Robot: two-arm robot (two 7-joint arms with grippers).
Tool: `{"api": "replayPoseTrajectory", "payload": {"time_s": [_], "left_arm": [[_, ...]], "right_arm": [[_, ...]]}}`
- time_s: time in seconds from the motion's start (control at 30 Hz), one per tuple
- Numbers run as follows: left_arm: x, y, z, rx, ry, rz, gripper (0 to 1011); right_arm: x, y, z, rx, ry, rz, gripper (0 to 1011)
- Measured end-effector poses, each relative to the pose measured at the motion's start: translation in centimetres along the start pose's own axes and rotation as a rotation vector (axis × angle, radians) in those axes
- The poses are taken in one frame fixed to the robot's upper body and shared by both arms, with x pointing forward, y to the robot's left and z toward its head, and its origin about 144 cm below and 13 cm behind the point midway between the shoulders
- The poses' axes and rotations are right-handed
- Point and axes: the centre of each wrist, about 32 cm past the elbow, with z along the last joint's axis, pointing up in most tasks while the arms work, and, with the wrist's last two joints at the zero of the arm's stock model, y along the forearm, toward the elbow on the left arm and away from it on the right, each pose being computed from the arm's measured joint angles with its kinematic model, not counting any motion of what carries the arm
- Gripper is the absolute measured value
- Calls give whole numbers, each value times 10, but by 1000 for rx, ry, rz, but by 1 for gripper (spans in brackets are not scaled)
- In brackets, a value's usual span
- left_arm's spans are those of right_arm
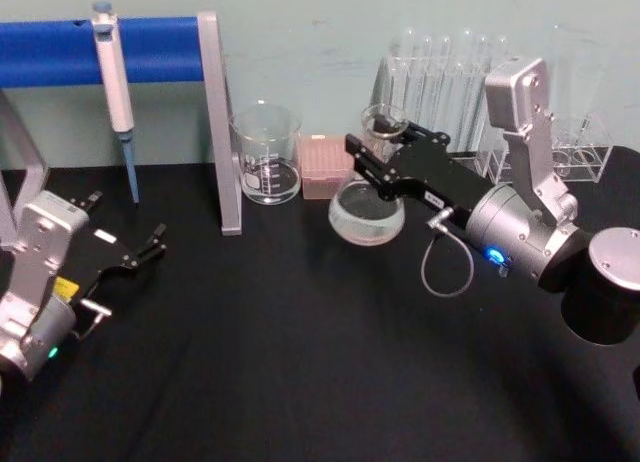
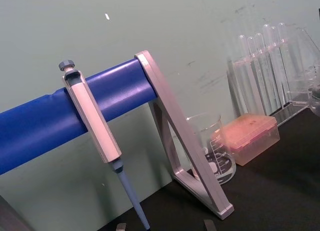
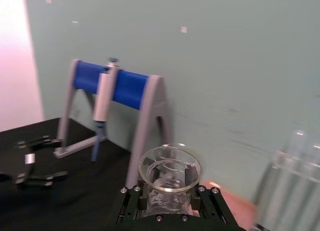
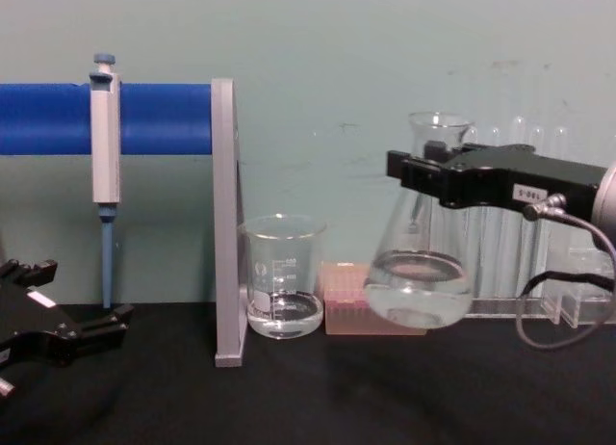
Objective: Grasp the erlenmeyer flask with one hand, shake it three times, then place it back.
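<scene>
Chest view showed the right hand (image 4: 423, 175) clamped around the neck of the erlenmeyer flask (image 4: 419, 286), holding it tilted before the pink box (image 4: 342, 310). Left hand (image 1: 125, 227) hovered spread apart above the worktop (image 4: 308, 397).

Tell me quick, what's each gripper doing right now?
Left gripper: open, holding nothing.
Right gripper: closed on the neck of the flask, which it holds tilted.
</scene>
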Motion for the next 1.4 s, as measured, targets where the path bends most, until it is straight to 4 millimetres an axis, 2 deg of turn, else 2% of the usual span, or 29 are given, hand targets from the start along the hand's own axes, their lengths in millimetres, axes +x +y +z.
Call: {"api": "replayPoseTrajectory", "payload": {"time_s": [0.83, 1.4], "left_arm": [[0, 0, 0, 0, 0, 0, 1001], [0, 0, 0, 0, 0, 0, 1001]], "right_arm": [[-6, 0, 5, 24, -9, 451, 456], [-11, 0, 7, 29, -31, 663, 456]]}}
